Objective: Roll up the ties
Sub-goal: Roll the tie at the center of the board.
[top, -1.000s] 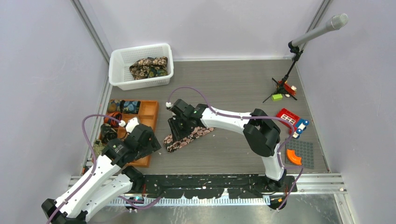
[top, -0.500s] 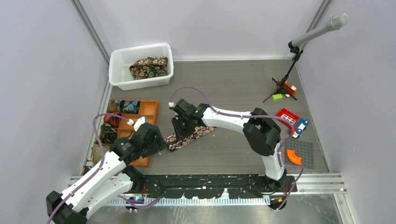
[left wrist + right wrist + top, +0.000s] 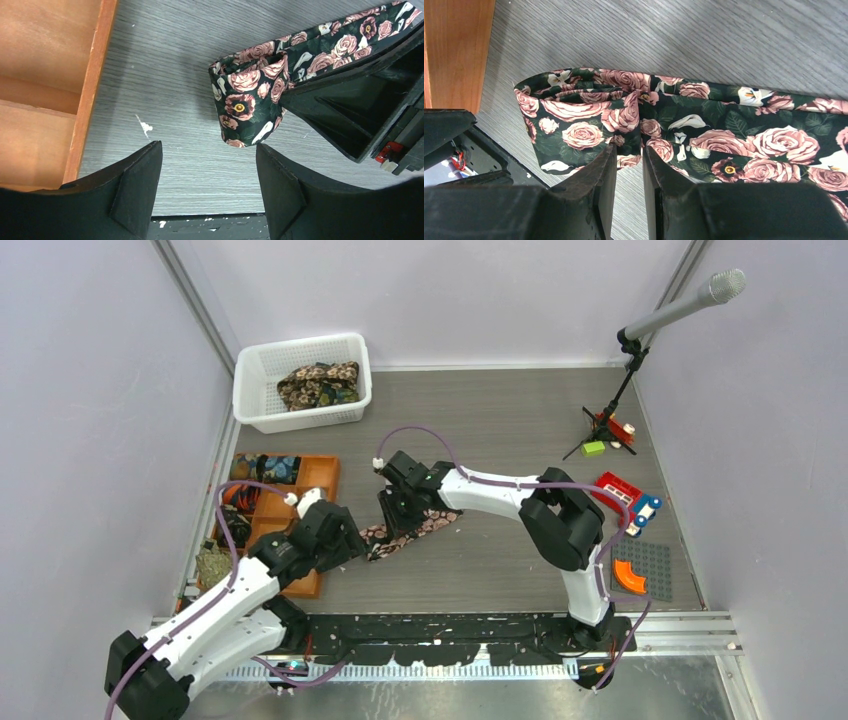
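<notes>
A black tie (image 3: 432,521) with pink roses lies on the table beside the orange tray (image 3: 318,476). Its left end is folded into a loose roll (image 3: 245,102). My right gripper (image 3: 630,150) comes down on the tie (image 3: 724,135), jaws pinched on a fold next to that roll. In the top view the right gripper (image 3: 394,516) sits over the tie's left part. My left gripper (image 3: 209,170) stands open just short of the rolled end, with only bare table between its fingers. More ties (image 3: 318,385) are bunched in the white basket (image 3: 253,395).
The orange tray's wall (image 3: 92,85) runs close on the left of the left gripper, and rolled fabric (image 3: 268,468) fills its far compartments. A microphone stand (image 3: 625,390) and toy blocks (image 3: 625,495) with a grey plate (image 3: 645,565) stand at the right.
My left gripper has moved right, off the tray, up to the tie's rolled end. The right gripper has shifted a little right and its jaws have narrowed on the fabric; the tie looks shorter.
</notes>
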Tool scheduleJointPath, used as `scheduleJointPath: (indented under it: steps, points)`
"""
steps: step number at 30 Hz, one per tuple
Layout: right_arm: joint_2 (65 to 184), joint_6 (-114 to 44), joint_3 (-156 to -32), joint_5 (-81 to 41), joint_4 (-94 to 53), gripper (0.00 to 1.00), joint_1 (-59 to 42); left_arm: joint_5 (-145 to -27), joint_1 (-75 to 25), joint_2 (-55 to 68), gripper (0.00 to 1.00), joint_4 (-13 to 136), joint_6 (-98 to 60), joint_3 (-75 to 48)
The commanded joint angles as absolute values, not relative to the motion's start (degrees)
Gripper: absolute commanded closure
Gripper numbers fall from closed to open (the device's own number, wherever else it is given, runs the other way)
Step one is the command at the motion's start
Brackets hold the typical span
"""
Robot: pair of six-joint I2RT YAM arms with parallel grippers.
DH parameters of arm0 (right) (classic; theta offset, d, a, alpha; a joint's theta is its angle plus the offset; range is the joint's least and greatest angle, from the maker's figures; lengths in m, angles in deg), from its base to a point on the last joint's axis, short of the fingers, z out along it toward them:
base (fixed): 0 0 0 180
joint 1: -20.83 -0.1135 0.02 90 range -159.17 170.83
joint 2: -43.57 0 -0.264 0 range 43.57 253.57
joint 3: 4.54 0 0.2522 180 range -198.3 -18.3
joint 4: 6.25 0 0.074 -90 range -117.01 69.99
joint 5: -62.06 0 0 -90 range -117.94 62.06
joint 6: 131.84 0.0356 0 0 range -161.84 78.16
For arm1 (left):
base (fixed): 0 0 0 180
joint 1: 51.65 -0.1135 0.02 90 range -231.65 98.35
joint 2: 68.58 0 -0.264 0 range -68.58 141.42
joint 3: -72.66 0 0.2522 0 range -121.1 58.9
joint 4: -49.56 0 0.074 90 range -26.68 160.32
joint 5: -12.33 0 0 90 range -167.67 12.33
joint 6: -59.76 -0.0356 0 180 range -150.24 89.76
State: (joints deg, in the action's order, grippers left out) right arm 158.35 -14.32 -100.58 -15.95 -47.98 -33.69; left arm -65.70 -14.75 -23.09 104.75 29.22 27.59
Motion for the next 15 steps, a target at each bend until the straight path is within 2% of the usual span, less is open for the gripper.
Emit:
scheduleJointPath:
  steps: [1,15]
  points:
    - [158.4,-14.8,-99.8,-15.2,-45.5,0.7,-33.4,-65.5,-14.6,-23.1,0.3,98.5,29.5,28.7]
    - [159.0,-14.6,-99.8,-14.5,-45.2,0.7,-32.9,-64.9,-14.6,-21.7,0.29,87.1,29.5,34.5]
